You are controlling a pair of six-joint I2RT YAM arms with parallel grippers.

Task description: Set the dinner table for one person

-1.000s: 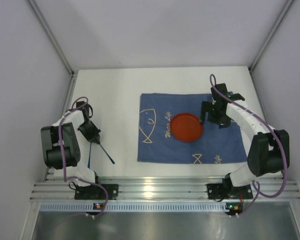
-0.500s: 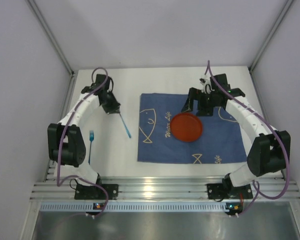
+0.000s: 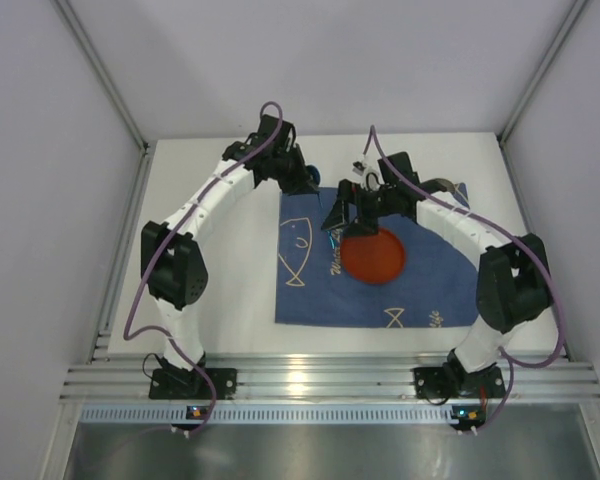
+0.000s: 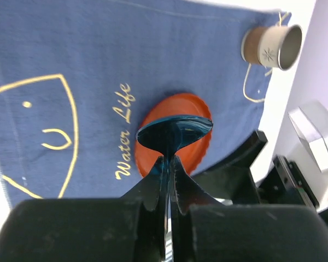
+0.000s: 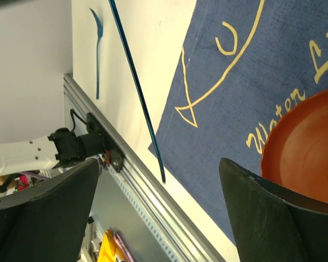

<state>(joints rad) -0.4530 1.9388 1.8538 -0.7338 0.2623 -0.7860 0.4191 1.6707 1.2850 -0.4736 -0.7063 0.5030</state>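
Left claw (image 4: 168, 164) is clamped on the slender handle of a blue spoon (image 4: 175, 130), whose bowl is up beside that claw. The right claw (image 5: 158, 169) is spread wide with nothing in it, just beside that spoon. Beneath everything lies the dinner table (image 3: 235, 290), its white top running from the ridged rail at the near edge to the back walls. A dark blue placemat (image 3: 420, 290) with fish drawings covers its right half, and a red plate (image 3: 375, 258) sits on the middle of the mat. A metal cup (image 4: 270, 46) sits at the mat's far right corner, close by the right forearm. A blue fork (image 5: 97, 49) lies on bare table left of the mat. The chief risk, I judge, is crowding: both claws meet near the plate's far-left rim, so a swing of the spoon could strike the right claw. Pinched only at its thin handle, the spoon could then twist loose and land on the plate rather than beside it. The right forearm might also knock the cup.
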